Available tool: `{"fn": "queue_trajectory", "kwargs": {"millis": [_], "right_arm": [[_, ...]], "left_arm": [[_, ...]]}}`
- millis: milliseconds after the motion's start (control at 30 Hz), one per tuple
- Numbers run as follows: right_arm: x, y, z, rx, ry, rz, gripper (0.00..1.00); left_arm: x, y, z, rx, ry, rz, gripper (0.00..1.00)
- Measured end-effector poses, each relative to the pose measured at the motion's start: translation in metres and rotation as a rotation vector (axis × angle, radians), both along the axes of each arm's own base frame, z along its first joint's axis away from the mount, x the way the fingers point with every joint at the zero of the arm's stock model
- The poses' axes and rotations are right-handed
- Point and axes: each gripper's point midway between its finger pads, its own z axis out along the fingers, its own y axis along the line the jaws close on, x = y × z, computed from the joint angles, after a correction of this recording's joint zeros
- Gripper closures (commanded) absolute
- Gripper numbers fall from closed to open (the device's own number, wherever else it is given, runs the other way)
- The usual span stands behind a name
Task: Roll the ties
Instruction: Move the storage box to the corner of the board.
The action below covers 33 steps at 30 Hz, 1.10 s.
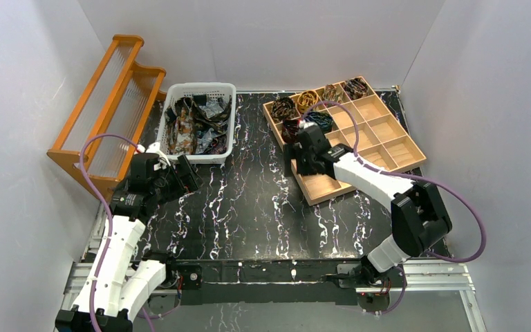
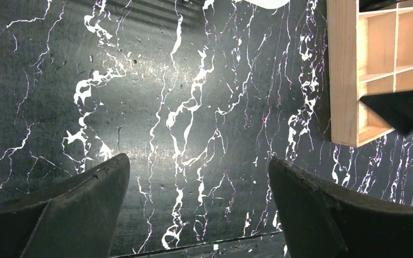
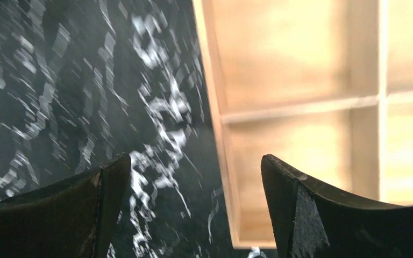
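Currently, operator, you are holding: left claw [image 1: 188, 174], fingers spread wide and carrying nothing, hanging just beside the white basket [image 1: 204, 158], probably so it can reach in. Loose ties [image 1: 197, 124] are lying heaped in that basket. Rolled ties [image 1: 308, 100] are sitting coiled in the far compartments of the wooden tray [image 1: 394, 155]. Right claw [image 1: 294, 160], likewise spread and empty, is hovering at the tray's near-left edge over the black table [image 1: 249, 207].

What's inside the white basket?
The white basket holds a tangled heap of loose patterned ties, brown and dark blue showing. Whatever lies beneath the top layer is covered.
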Motion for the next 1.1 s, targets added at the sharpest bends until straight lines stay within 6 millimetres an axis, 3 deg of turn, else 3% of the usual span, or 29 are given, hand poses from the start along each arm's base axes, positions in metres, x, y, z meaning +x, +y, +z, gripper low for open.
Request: {"fn": "queue_trajectory", "kwargs": {"millis": [67, 167, 400, 667, 833, 1100], "right_arm": [[-0.025, -0.012, -0.032, -0.032, 0.101, -0.002, 0.01], [-0.055, -0.021, -0.061, -0.046, 0.216, 0.007, 0.01], [-0.067, -0.006, -0.065, 0.018, 0.29, 0.062, 0.05], [-0.075, 0.029, -0.056, 0.122, 0.306, 0.174, 0.06], [-0.073, 0.057, -0.041, 0.044, 0.263, 0.226, 0.04], [-0.031, 0.1, 0.03, 0.139, 0.05, 0.264, 0.06]], "left_arm": [[0.001, 0.0, 0.0, 0.003, 0.0, -0.003, 0.02], [0.001, 0.0, 0.0, 0.007, -0.001, -0.007, 0.02], [0.002, 0.001, 0.001, 0.017, 0.002, -0.014, 0.02], [0.003, 0.001, 0.002, 0.019, 0.002, -0.016, 0.02], [0.003, 0.001, 0.002, 0.019, 0.005, -0.017, 0.02], [0.003, 0.002, 0.003, 0.024, 0.004, -0.007, 0.02]]}}
